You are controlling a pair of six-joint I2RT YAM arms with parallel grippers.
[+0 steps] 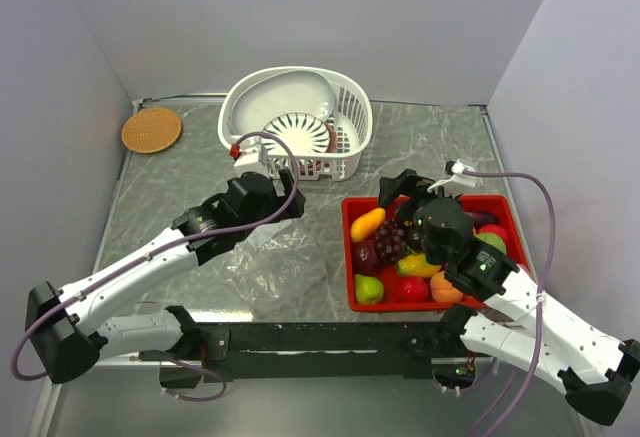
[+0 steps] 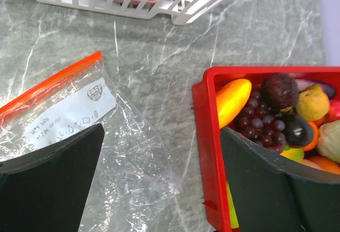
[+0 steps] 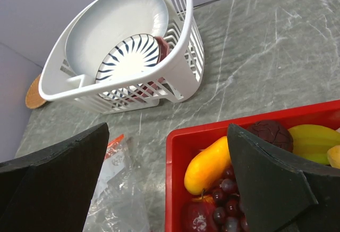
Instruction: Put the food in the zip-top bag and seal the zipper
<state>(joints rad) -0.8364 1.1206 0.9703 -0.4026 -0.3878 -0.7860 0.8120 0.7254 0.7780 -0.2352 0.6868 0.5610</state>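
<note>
The bag (image 1: 272, 275) lies crinkled on a grey marbled table (image 1: 430, 147), lower centre of the top view, boxed in by plain pale walls (image 1: 300, 17). A white basket (image 1: 352, 117) holding dishes (image 1: 300, 137) stands at upper centre. The red tray (image 1: 348, 257), right of the bag and apart from it, holds the food (image 1: 410, 287), among it a mango (image 1: 367, 224) and grapes (image 1: 390, 240). The left gripper (image 2: 162, 131) hovers over the bag's upper end, jaws spread wide. The right gripper (image 3: 168, 127) hangs over the tray's upper left corner, jaws likewise spread. The zipper (image 2: 50, 83) slants across the left of the left wrist view. A round woven mat (image 1: 151, 129) sits upper left.
</note>
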